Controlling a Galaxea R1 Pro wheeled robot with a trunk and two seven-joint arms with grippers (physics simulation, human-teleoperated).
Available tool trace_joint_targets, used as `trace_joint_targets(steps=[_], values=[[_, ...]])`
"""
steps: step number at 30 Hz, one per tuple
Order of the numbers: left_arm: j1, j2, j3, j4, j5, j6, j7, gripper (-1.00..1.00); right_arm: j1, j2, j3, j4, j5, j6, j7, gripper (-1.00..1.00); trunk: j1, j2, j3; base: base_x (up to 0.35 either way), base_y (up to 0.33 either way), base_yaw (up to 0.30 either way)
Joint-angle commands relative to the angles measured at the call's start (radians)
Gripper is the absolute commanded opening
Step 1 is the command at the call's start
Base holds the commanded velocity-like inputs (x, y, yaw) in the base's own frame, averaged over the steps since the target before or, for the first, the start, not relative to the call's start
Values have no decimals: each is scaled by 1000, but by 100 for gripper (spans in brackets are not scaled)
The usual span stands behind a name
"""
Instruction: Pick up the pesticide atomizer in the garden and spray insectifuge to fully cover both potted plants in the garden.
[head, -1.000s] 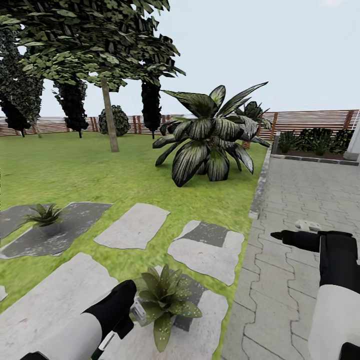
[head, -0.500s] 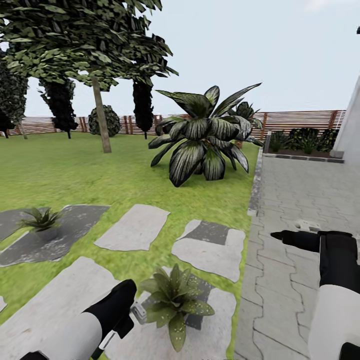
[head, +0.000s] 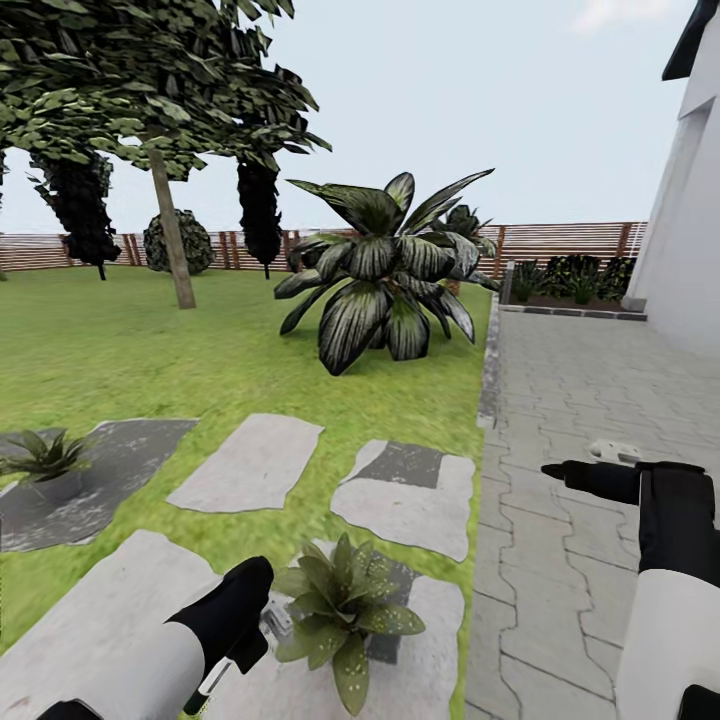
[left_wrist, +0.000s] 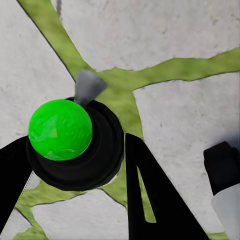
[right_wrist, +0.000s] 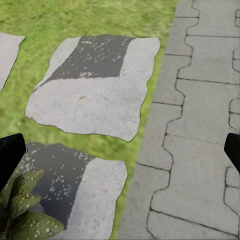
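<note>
Reaching low, the left gripper (head: 262, 622) pinches the pesticide atomizer (left_wrist: 75, 142) (beside a potted plant (head: 340, 610)); right gripper (head: 560, 470) fingers spread.

A green lawn (head: 150, 350) set with irregular pale stone slabs (head: 245, 463) meets a grey interlocking-paver path (head: 590, 380) along a stone kerb (head: 489, 365). A big dark broad-leaved palm-like plant (head: 385, 275) stands near the kerb. Trees (head: 165, 150) and a brown slatted wooden fence (head: 560, 240) close the far edge under bright pale sky; a white house wall (head: 690, 230) rises beside the path.
</note>
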Motion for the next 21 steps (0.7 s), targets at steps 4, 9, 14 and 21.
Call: trace_joint_targets(steps=[4, 9, 14, 21], values=[[-1, 0, -3, -1, -11, 1, -10, -100, -1, 0, -2, -1, 10, 2, 11, 100, 0, 0, -1, 179, 293, -1], [0, 0, -4, -1, -11, 1, -10, -100, -1, 0, -2, -1, 10, 2, 10, 100, 0, 0, -1, 195, 290, -98], [4, 2, -5, -1, -11, 1, -8, -100, -1, 0, -2, -1, 10, 2, 11, 100, 0, 0, -1, 82, 95, -213], [13, 3, -7, -1, -11, -1, -7, -100, -1, 0, -2, -1, 11, 2, 10, 100, 0, 0, -1, 2, 3, -17]])
